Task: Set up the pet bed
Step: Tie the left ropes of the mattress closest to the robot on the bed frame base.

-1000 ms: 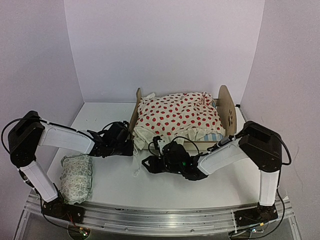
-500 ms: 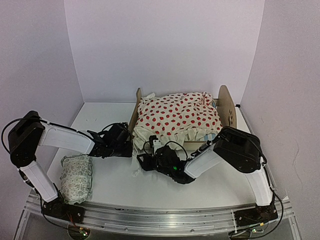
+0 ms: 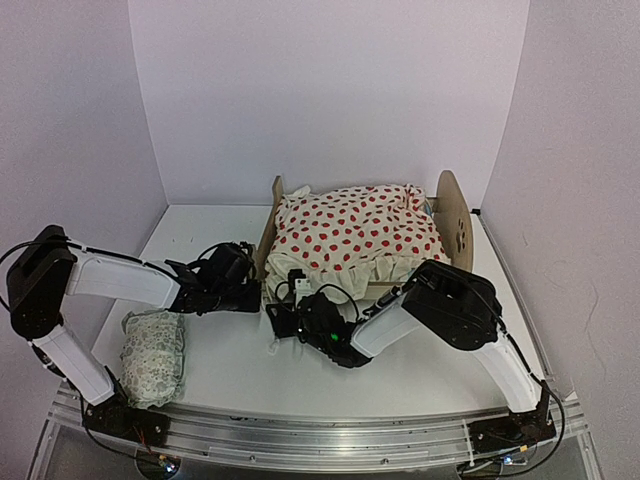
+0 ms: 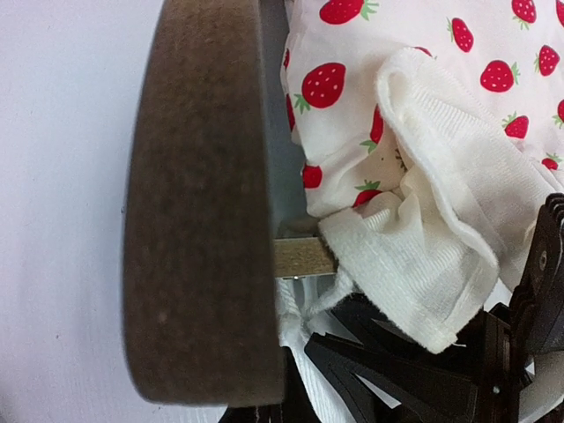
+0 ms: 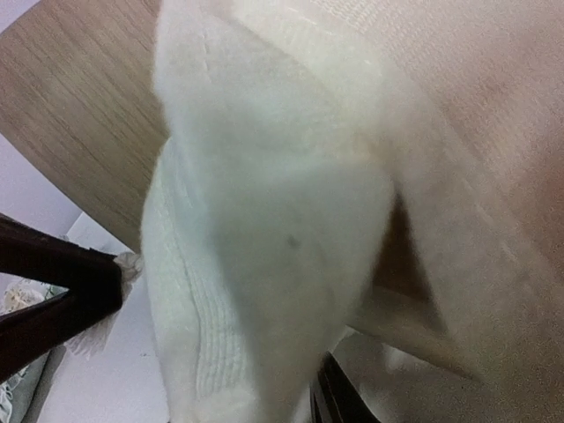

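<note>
The pet bed (image 3: pixel 452 212) stands at the centre of the white table (image 3: pixel 200 235), its rounded headboard with the paw-print cutout toward the right of the overhead frame and the lower footboard (image 3: pixel 268 222) toward the left. A cream blanket (image 3: pixel 355 235) with red print lies heaped over the frame; the left wrist view shows the print to be small strawberries. The left gripper (image 3: pixel 248 292) sits low at the footboard's near corner, just beside the blanket's ruffled hem (image 4: pixel 414 264), which hangs over the frame's edge. The right gripper (image 3: pixel 283 318) is close by, just below and right of it, pressed into the same hem, which fills its camera. The left fingers are shut and the right ones are partly open and closing; I cannot tell whether they hold cloth. A pale patterned pillow (image 3: pixel 152 355) lies at lower left.
</note>
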Motion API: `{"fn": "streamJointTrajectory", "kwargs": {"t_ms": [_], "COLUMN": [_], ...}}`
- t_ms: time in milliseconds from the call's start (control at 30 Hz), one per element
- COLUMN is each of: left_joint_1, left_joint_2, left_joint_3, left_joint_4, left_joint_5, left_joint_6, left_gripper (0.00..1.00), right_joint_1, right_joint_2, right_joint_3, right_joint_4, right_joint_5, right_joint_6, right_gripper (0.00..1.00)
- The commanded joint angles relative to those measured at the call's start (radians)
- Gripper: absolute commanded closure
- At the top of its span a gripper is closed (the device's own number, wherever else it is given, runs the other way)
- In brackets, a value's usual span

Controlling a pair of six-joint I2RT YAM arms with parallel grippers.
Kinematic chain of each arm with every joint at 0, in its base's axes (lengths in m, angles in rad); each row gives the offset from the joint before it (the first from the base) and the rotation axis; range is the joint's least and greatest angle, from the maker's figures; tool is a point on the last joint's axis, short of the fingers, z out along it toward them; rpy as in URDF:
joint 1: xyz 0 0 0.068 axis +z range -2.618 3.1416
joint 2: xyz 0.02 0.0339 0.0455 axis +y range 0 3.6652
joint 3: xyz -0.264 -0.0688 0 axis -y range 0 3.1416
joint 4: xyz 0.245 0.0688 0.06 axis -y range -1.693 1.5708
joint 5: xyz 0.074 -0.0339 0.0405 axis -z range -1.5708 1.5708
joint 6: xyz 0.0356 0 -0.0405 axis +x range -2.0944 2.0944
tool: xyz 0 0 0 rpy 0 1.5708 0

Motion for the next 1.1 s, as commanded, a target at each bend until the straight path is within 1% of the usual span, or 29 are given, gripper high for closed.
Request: {"fn": "streamJointTrajectory", "kwargs": {"t_ms": [0,233,433,467,600,733,900,1067], "left_joint_1": [0.01,0.012,0.014,0.014,0.016,0.02,0.02,0.02], "left_joint_2": [-0.033,-0.033,-0.025,-0.022,-0.008,0.024,0.013,0.033], "left_joint_3": [-0.02,-0.025,-0.015,-0.011,0.006,0.058,0.044,0.067], "left_joint_4": [0.024,0.035,0.043,0.043,0.031,-0.033,0.011,0.029], "left_joint_5": [0.007,0.019,0.024,0.024,0.022,0.02,0.036,0.059], "left_joint_6": [0.019,0.029,0.035,0.035,0.018,-0.007,-0.028,-0.03], "left_gripper": [1.0,1.0,1.0,1.0,1.0,1.0,1.0,1.0], "right_joint_1": [0.001,0.002,0.002,0.001,0.002,0.001,0.002,0.003], "right_joint_2": [0.044,0.072,0.058,0.054,0.041,0.013,-0.03,-0.062], "right_joint_3": [0.053,0.087,0.091,0.087,0.077,0.047,0.015,-0.01], "right_joint_4": [0.032,0.032,0.033,0.036,0.047,0.052,0.052,0.05], "right_joint_5": [0.041,0.048,0.044,0.04,0.02,0.017,0.001,-0.042], "right_joint_6": [-0.027,-0.021,-0.026,-0.027,-0.019,-0.016,-0.028,-0.007], "right_gripper": [0.71,0.81,0.99,1.0,1.0,1.0,1.0,1.0]}}
